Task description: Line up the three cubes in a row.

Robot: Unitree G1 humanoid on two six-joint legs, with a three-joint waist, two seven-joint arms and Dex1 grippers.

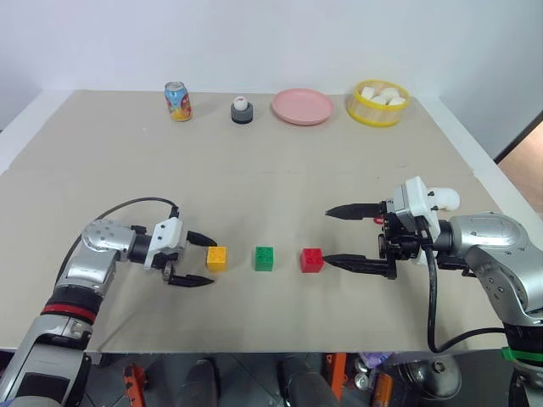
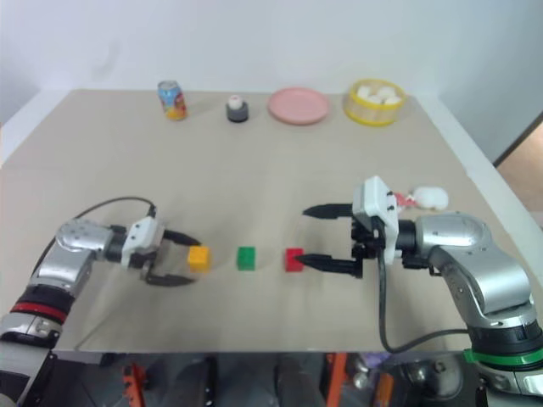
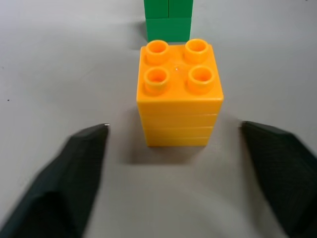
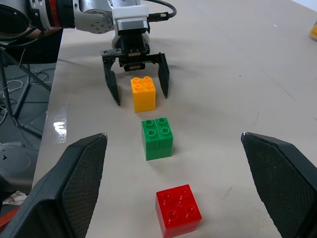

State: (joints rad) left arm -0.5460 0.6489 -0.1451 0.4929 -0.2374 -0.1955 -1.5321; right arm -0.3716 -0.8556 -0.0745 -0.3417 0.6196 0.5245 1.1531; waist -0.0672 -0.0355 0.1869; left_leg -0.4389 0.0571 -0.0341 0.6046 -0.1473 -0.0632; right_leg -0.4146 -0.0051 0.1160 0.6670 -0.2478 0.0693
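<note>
Three cubes stand in a row on the tan table: orange-yellow cube [image 1: 216,259], green cube [image 1: 264,259], red cube [image 1: 311,260], with small gaps between them. My left gripper [image 1: 212,261] is open at the orange-yellow cube [image 3: 178,104]. Its fingers [image 3: 74,173] stand on either side of the cube with a clear gap to each. My right gripper [image 1: 327,236] is open and empty, raised just right of the red cube [image 4: 177,210] and facing down the row past the green cube [image 4: 157,138].
Along the far edge stand a soda can [image 1: 177,101], a small dark holder with a white ball [image 1: 242,110], a pink plate [image 1: 302,107] and a yellow basket [image 1: 377,103] of white items. A white plush toy [image 1: 443,199] lies behind my right wrist.
</note>
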